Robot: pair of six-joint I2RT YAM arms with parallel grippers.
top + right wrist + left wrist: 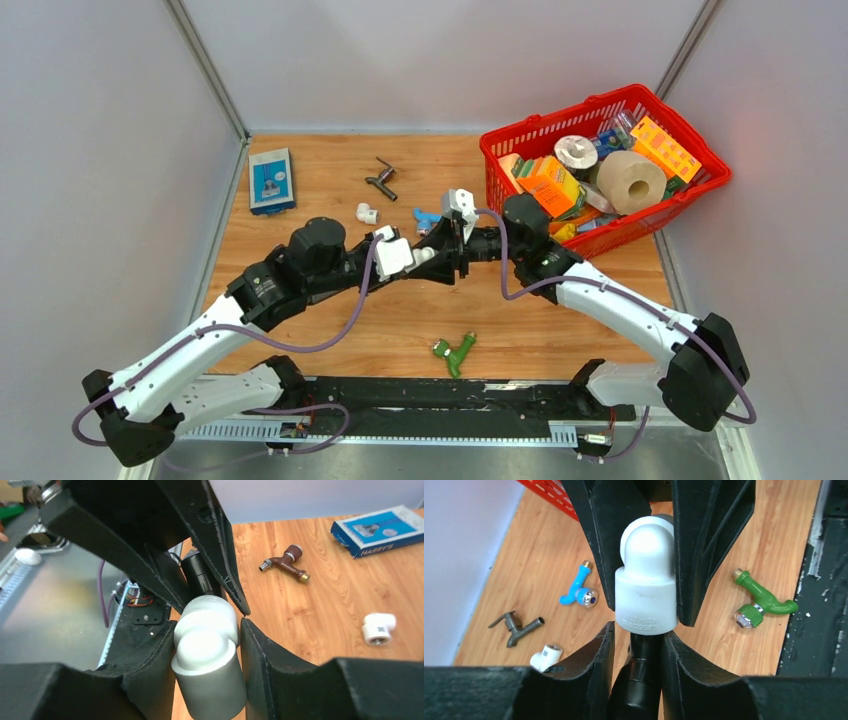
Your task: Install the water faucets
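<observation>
My two grippers meet above the middle of the table. My right gripper (448,240) (207,630) is shut on a white elbow fitting (207,655) (645,580). My left gripper (440,262) (638,630) is shut on a black cylindrical part (639,680) whose end sits in the elbow's socket. The dark-grey metal faucet (381,179) (516,626) (285,563) lies at the back. The blue-handled faucet (427,217) (579,587) lies just behind the grippers. The green faucet (454,351) (764,600) lies near the front edge.
A second white elbow fitting (367,213) (545,656) (378,627) lies on the wood left of the blue faucet. A blue box (270,180) (380,530) lies at the back left. A red basket (690,190) full of packages stands at the back right.
</observation>
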